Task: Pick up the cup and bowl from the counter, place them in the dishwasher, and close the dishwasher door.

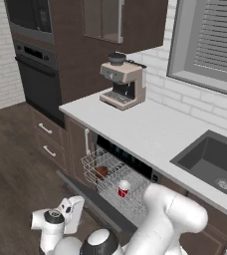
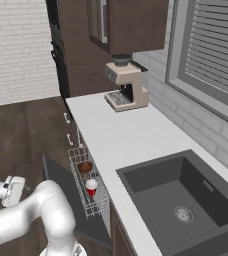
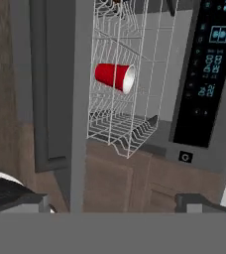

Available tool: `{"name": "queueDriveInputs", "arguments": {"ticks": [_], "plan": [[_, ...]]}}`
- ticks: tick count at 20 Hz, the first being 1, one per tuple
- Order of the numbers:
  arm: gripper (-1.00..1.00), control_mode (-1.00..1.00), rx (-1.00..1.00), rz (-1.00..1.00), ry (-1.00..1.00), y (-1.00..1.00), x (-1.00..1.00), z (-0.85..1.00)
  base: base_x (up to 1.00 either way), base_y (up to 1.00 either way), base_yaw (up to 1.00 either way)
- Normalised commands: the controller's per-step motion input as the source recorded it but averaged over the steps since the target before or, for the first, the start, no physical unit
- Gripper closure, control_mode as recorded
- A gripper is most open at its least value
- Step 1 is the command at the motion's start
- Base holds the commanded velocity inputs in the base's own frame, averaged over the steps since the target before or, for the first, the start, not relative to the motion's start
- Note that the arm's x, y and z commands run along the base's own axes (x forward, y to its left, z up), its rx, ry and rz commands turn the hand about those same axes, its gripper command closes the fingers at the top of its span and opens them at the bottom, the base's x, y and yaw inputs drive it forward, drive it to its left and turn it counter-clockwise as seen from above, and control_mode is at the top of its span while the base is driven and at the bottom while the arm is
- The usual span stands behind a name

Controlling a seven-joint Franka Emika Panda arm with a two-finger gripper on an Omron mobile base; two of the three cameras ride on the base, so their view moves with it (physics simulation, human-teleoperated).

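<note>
Just ahead of your gripper [image 3: 116, 207], whose jaws stand spread wide and empty, the dishwasher door [image 3: 55, 89] hangs open over dark wood floor [image 1: 11, 164]. Beyond it the pale wire rack [image 3: 117, 99] is pulled out, carrying the cup [image 3: 114, 77], red with a white rim. Farther along the rack sits the bowl [image 1: 101, 172], dark brown, possibly tilted. Above runs the counter [image 1: 150, 134], light and stone-like.
</note>
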Motion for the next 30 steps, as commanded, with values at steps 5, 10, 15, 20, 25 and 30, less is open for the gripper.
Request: {"name": "queueDriveInputs", "arguments": {"ticks": [5, 10, 15, 20, 25, 30], "plan": [[-1.0, -1.0, -0.37, 0.0, 0.0, 0.45, 0.49, -0.95, 0.0, 0.0, 0.0], [-1.0, -1.0, -0.22, 0.04, -0.01, 0.25, 0.43, -0.75, 0.0, 0.0, 0.0], [-1.0, -1.0, -0.13, 0.06, 0.0, 0.0, 0.64, -0.83, 0.0, 0.0, 0.0], [-1.0, -1.0, -0.16, 0.06, 0.0, 0.0, 0.74, -0.94, 0.0, 0.0, 0.0], [-1.0, -1.0, -0.24, 0.08, 0.07, 0.13, 0.79, -1.0, 0.0, 0.0, 0.0], [-1.0, -1.0, -0.32, 0.07, 0.15, 0.34, 0.83, -1.0, 0.0, 0.0, 0.0]]}}
